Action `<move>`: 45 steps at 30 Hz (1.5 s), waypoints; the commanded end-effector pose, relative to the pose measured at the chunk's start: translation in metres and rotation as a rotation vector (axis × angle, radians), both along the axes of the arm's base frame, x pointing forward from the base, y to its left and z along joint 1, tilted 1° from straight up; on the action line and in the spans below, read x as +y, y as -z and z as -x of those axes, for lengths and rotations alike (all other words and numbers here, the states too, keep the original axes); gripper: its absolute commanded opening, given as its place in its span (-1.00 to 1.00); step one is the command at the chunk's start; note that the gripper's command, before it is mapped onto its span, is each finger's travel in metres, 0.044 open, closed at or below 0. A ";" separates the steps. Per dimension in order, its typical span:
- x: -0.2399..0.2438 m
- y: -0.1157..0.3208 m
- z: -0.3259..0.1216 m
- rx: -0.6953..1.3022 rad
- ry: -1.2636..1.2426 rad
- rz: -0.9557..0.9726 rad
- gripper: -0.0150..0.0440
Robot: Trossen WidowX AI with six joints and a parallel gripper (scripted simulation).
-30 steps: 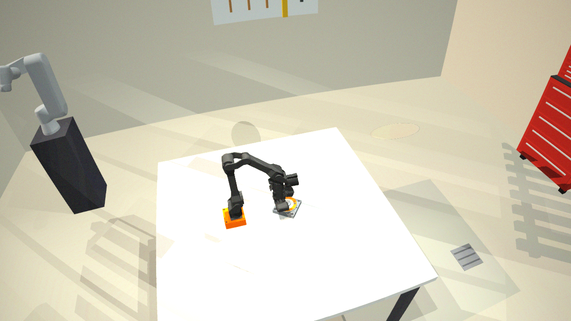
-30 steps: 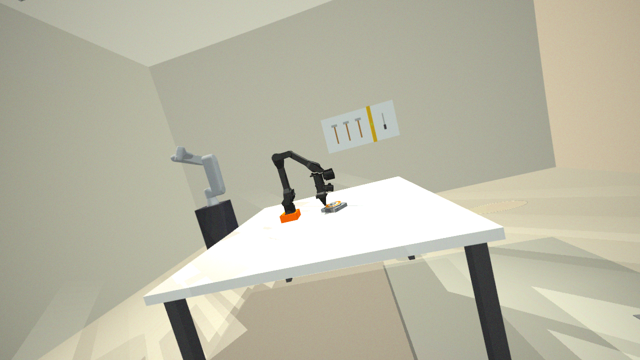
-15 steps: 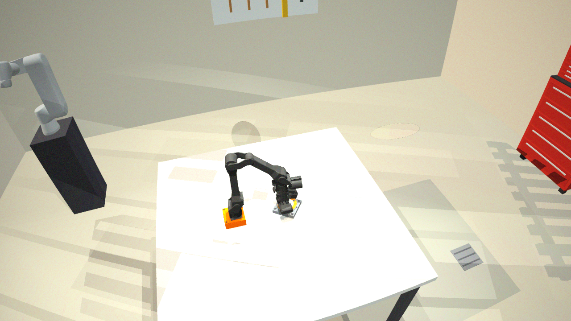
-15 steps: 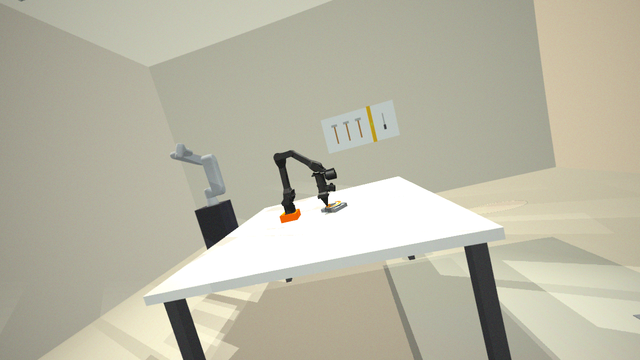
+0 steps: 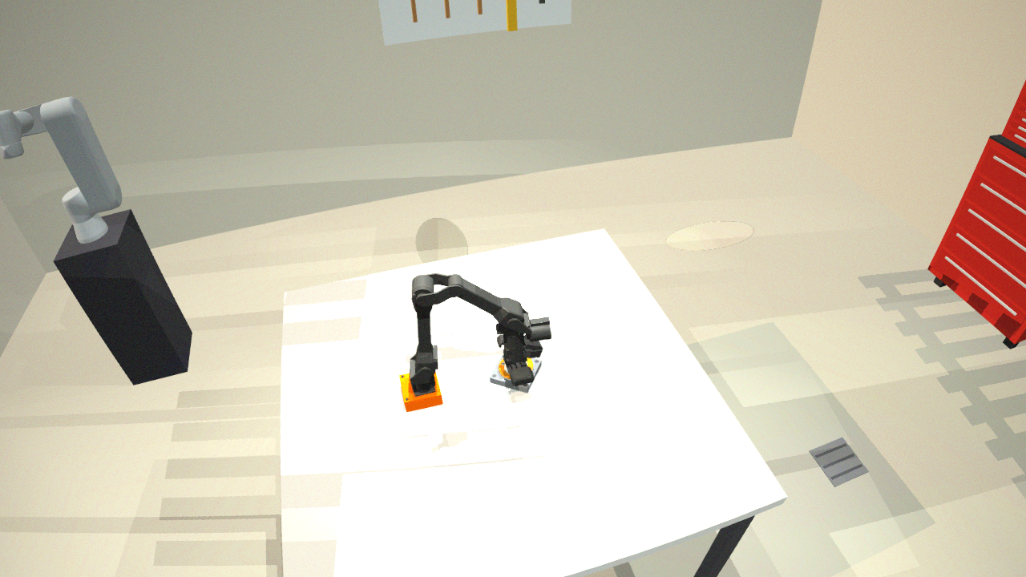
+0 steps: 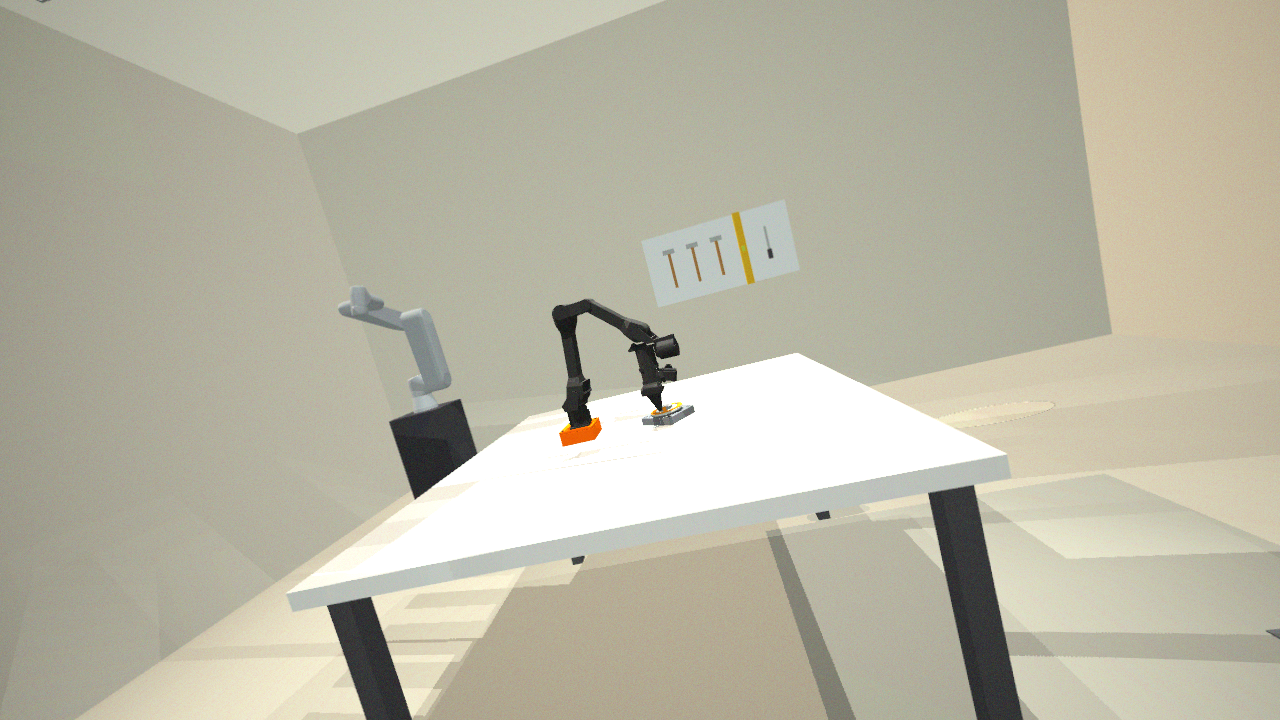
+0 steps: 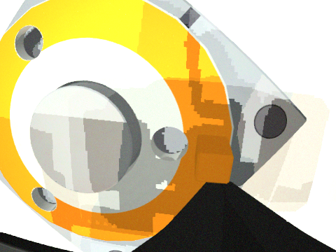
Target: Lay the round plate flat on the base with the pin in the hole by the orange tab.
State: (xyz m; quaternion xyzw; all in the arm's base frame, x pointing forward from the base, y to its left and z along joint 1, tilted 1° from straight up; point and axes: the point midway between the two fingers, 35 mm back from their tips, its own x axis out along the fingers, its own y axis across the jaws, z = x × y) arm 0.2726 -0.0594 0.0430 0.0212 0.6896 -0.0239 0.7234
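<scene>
Closed gripper (image 7: 212,192) pressed low over the plate (image 7: 117,10), its tip at the orange tab (image 7: 214,167).

The jaws stand shut with nothing between them; the dark tip meets the outer edge of the tab, though actual contact cannot be judged. The plate, a yellow-orange ring with a white inner band, sits around the post (image 7: 80,137) on the grey square base (image 7: 262,98). A round hole (image 7: 170,143) lies just inside the tab; whether the pin fills it cannot be told. The base (image 5: 518,377) rests near the middle of the table (image 5: 574,459), closer to the far edge, beside the arm's orange mount (image 5: 421,394).
</scene>
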 end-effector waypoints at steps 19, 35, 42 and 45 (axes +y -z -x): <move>-0.001 -0.003 -0.027 0.004 -0.005 0.000 -0.49; 0.003 -0.005 -0.039 0.003 -0.005 0.000 -0.49; 0.005 -0.005 -0.043 0.003 -0.005 0.000 -0.49; 0.005 -0.016 -0.043 0.002 -0.005 0.000 -0.49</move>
